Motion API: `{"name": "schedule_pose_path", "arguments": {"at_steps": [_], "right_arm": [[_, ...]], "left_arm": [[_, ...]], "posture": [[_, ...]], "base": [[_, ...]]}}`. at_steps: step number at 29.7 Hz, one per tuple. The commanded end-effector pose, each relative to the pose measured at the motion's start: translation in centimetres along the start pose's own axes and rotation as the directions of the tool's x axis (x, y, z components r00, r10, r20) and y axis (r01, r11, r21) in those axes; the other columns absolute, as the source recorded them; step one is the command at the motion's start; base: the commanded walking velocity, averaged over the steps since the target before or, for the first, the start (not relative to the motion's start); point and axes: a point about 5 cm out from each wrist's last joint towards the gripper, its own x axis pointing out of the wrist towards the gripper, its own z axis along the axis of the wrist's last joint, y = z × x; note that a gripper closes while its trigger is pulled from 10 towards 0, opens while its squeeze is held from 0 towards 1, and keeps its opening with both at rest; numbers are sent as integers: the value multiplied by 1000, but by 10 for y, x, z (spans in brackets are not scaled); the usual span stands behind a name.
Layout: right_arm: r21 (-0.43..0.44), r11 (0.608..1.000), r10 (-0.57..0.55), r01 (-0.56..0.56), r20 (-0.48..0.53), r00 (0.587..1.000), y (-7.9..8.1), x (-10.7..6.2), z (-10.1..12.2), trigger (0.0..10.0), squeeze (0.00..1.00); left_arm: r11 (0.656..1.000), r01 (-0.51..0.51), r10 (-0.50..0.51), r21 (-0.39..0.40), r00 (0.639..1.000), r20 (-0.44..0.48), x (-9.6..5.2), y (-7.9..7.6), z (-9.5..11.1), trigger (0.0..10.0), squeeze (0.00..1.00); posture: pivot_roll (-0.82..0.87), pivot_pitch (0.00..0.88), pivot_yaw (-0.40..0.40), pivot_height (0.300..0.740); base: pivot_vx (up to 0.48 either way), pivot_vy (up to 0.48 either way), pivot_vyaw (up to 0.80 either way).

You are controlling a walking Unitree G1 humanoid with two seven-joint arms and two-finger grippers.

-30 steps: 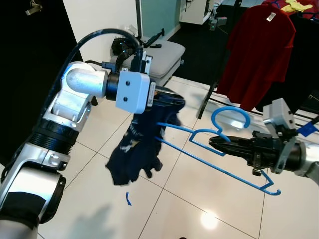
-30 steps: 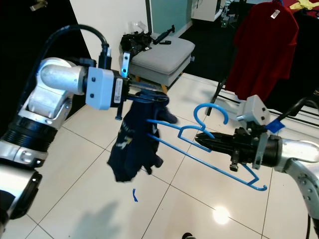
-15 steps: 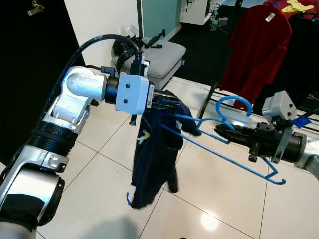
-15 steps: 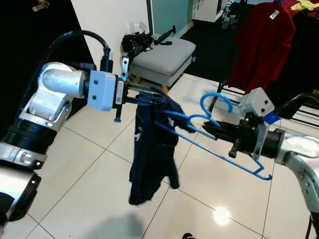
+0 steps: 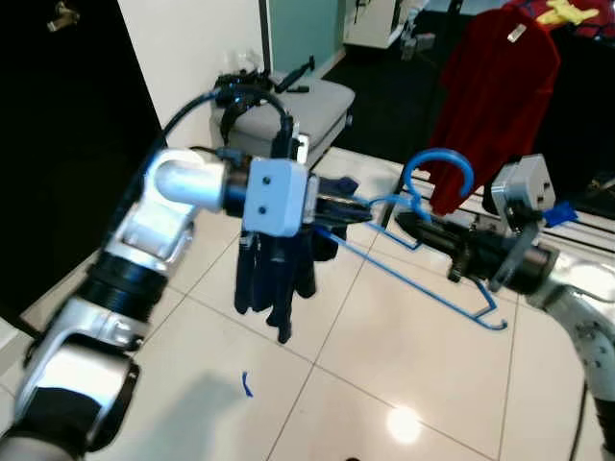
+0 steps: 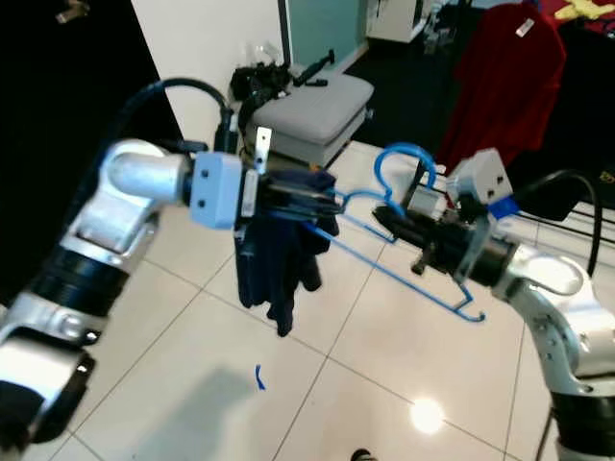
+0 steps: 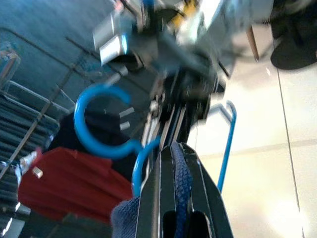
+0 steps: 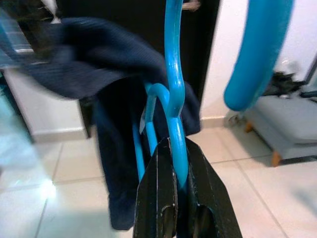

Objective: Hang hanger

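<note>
A blue plastic hanger point(image 5: 423, 288) is held in the air over the tiled floor, its hook point(image 5: 437, 168) pointing up. My right gripper point(image 5: 411, 224) is shut on the hanger's neck point(image 8: 174, 148), just below the hook. A dark navy garment point(image 5: 274, 274) hangs bunched from my left gripper point(image 5: 332, 204), which is shut on a fold of the cloth point(image 7: 181, 173). The hanger's near arm reaches into the garment at the left gripper. In the right wrist view the navy garment point(image 8: 99, 74) drapes over the hanger's far end.
A grey padded stool point(image 5: 303, 106) with black items on it stands behind the left arm. A red shirt point(image 5: 490, 86) hangs on a clothes rack at the back right. A black door point(image 5: 67, 144) fills the left. A blue scrap point(image 5: 247, 384) lies on the white tiles.
The two grippers have drawn closer together. The hanger sits higher and further left, its arm now inside the cloth. The garment has swung in and hangs shorter and more bunched.
</note>
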Motion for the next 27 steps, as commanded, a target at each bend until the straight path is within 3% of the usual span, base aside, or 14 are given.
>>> {"name": "schedule_pose_path", "arguments": {"at_steps": [1, 3, 4, 5, 7, 8, 10, 11, 12, 13, 14, 19, 27], "right_arm": [[-4, 1000, -27, 27, 14, 1000, -1, 2, 0, 10000, 0], [8, 999, -41, 41, 26, 999, 0, 6, -2, 10000, 0], [18, 998, -57, 57, 38, 998, 1, 10, -4, 10000, 0], [18, 998, -57, 57, 38, 998, 1, 10, -4, 10000, 0], [39, 994, -101, 99, 65, 993, 2, 19, -6, 10000, 0], [39, 994, -101, 99, 65, 993, 2, 19, -6, 10000, 0], [56, 991, -126, 122, 81, 989, 3, 26, -7, 10000, 0], [56, 991, -126, 122, 81, 989, 3, 26, -7, 10000, 0], [72, 991, -118, 111, 96, 988, 8, 33, -8, 10000, 0], [72, 991, -118, 111, 96, 988, 8, 33, -8, 10000, 0], [86, 991, -110, 100, 115, 987, 12, 40, -8, 10000, 0], [105, 989, -115, 100, 154, 981, 13, 44, -5, 10000, 0], [133, 986, -132, 102, 240, 962, 12, 45, 6, 10000, 0]], "left_arm": [[1000, -4, 5, -6, 999, 51, 6, -2, 6, 10000, 0], [997, -57, 61, -42, 993, 104, 13, 0, 10, 10000, 0], [988, -123, 136, -91, 979, 154, 18, 3, 13, 10000, 0], [988, -123, 136, -91, 979, 154, 18, 3, 13, 10000, 0], [930, -263, 328, -255, 908, 261, 32, 15, 20, 10000, 0], [930, -263, 328, -255, 908, 261, 32, 15, 20, 10000, 0], [839, -359, 493, -410, 819, 292, 37, 31, 24, 10000, 0], [839, -359, 493, -410, 819, 292, 37, 31, 24, 10000, 0], [776, -399, 574, -488, 768, 285, 40, 40, 24, 10000, 0], [776, -399, 574, -488, 768, 285, 40, 40, 24, 10000, 0], [737, -422, 616, -528, 742, 266, 43, 44, 23, 10000, 0], [700, -398, 637, -593, 723, 267, 48, 44, 24, 10000, 0], [700, -288, 587, -653, 753, 297, 60, 34, 31, 10000, 0]], "posture": [[-33, 131, 48, 740], [-32, 130, 48, 740], [-33, 130, 49, 740], [-33, 130, 49, 740], [-33, 130, 50, 740], [-33, 130, 50, 740], [-33, 130, 50, 740], [-33, 130, 50, 740], [-29, 127, 51, 740], [-29, 127, 51, 740], [-27, 127, 54, 740], [-26, 128, 57, 740], [-27, 132, 60, 740]], "base": [[0, 0, 0], [0, 0, 0], [0, 0, 0], [0, 0, 0], [0, 0, 0], [0, 0, 0], [0, 0, 0], [0, 0, 0], [0, 0, 0], [0, 0, 0], [0, 0, 0], [0, 0, 0], [0, 0, 0]]}}
